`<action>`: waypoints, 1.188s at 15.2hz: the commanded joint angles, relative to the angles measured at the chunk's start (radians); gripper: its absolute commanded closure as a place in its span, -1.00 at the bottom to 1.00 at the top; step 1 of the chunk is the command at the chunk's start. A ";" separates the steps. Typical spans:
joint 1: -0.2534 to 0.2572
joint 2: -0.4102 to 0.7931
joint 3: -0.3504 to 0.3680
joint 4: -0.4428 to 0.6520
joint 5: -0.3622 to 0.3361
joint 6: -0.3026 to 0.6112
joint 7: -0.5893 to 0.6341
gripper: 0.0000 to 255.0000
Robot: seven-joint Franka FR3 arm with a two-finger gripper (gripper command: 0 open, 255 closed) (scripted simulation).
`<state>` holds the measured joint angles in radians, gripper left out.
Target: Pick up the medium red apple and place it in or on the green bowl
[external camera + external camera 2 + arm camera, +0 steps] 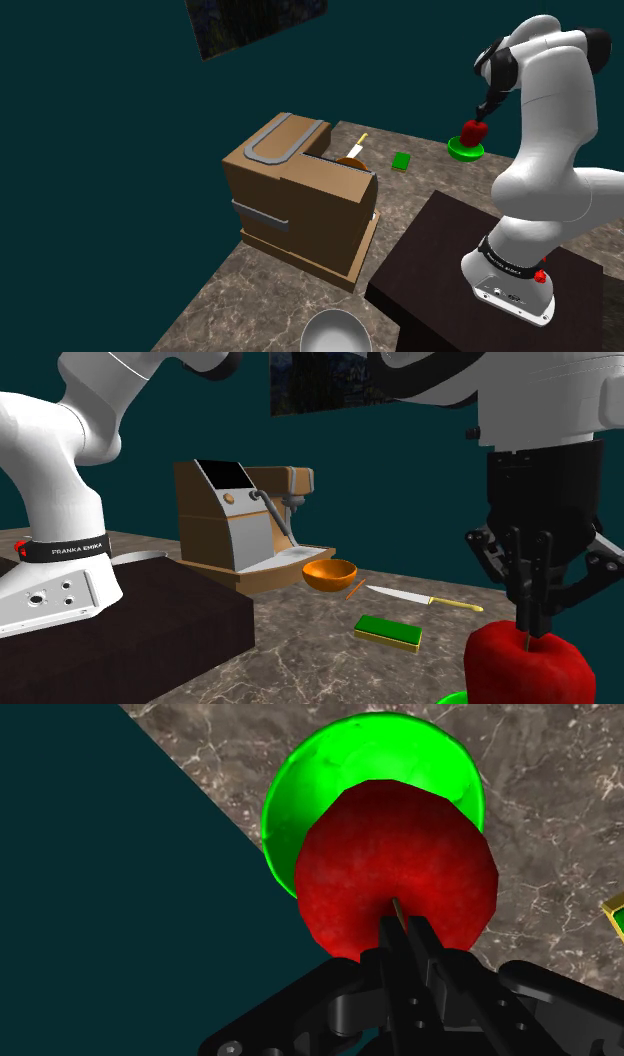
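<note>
Slippage looks the main risk: the gripper [400,922], clenched on just the stem end of the red apple [395,869], hangs it over the green bowl [330,774] near the table [560,834] edge, so an off-centre drop could roll away.

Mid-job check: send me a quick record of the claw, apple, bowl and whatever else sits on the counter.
claw: shut on the apple's top, at the stem
apple: red, held over the bowl; whether it touches the bowl, cannot tell
bowl: green, by the counter edge
other items: green block, knife, orange bowl, coffee machine
task state: apple not yet released
</note>
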<state>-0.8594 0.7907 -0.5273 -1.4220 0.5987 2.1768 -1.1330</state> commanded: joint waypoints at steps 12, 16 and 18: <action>0.015 -0.078 -0.033 -0.006 -0.037 -0.069 0.017 -1.00; 0.015 -0.078 -0.033 -0.006 -0.037 -0.069 0.017 -1.00; 0.015 -0.078 -0.033 -0.006 -0.037 -0.069 0.017 -1.00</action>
<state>-0.8447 0.7124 -0.5598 -1.4286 0.5615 2.1080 -1.1164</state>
